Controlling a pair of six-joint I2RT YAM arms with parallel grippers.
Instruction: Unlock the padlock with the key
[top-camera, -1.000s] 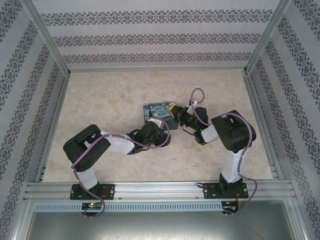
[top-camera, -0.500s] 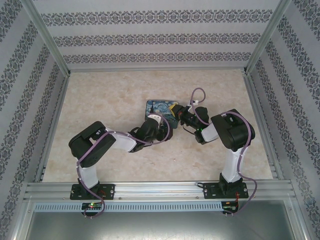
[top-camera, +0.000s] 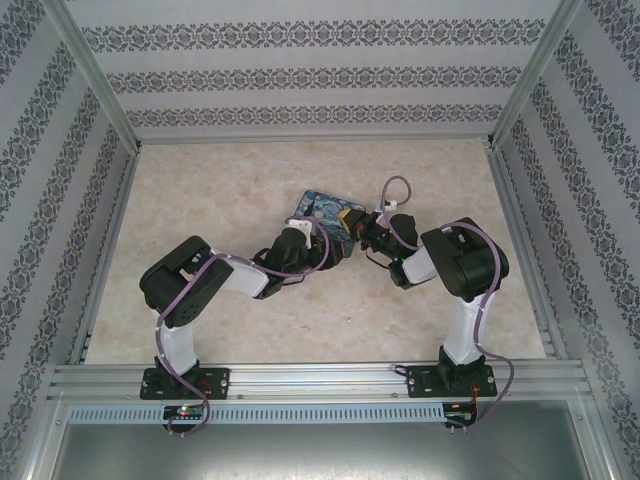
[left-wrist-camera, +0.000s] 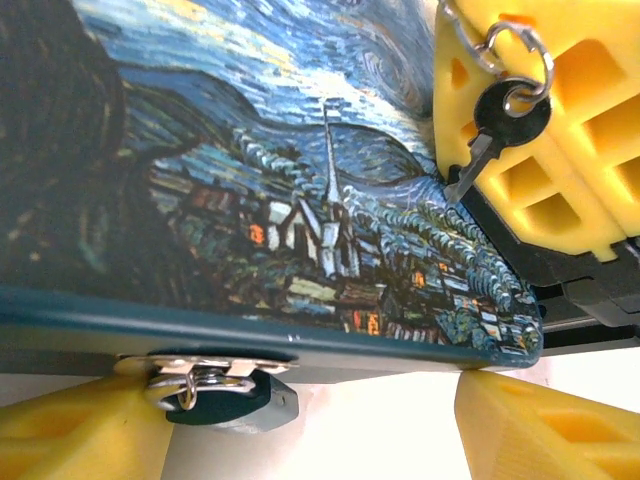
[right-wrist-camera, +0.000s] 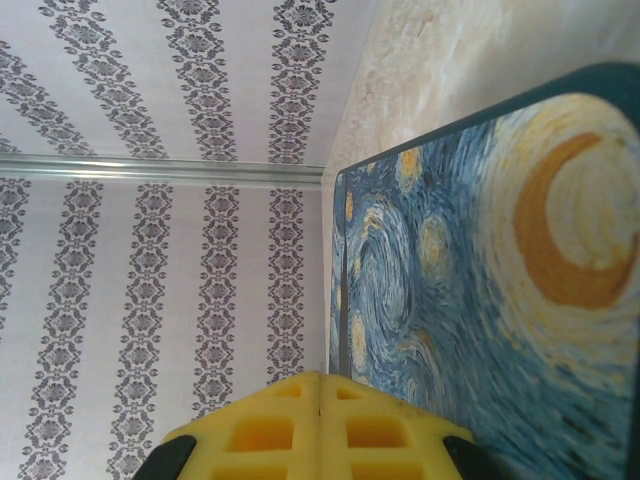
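The tiny teal padlock (left-wrist-camera: 228, 402) hangs from a silver hasp (left-wrist-camera: 200, 365) on the front edge of the starry-night painted box (left-wrist-camera: 300, 190). My left gripper (left-wrist-camera: 310, 440) is open, with one yellow finger (left-wrist-camera: 70, 440) beside the padlock and the other (left-wrist-camera: 545, 430) near the box corner. My right gripper (right-wrist-camera: 320, 385) is shut over the box lid (right-wrist-camera: 480, 280). The small black-headed key (left-wrist-camera: 497, 118) dangles from a ring (left-wrist-camera: 520, 55) pinched between its yellow fingers (left-wrist-camera: 560, 150). From above, both the left gripper (top-camera: 300, 238) and the right gripper (top-camera: 352, 222) meet at the box (top-camera: 322, 206).
The box lies mid-table on a pale marbled surface (top-camera: 240, 180). Patterned walls (top-camera: 320, 80) and an aluminium frame (top-camera: 90, 90) enclose the table on three sides. Purple cables loop along both arms.
My left arm has pushed forward, and the box has slid away and turned clockwise. The right gripper has barely moved.
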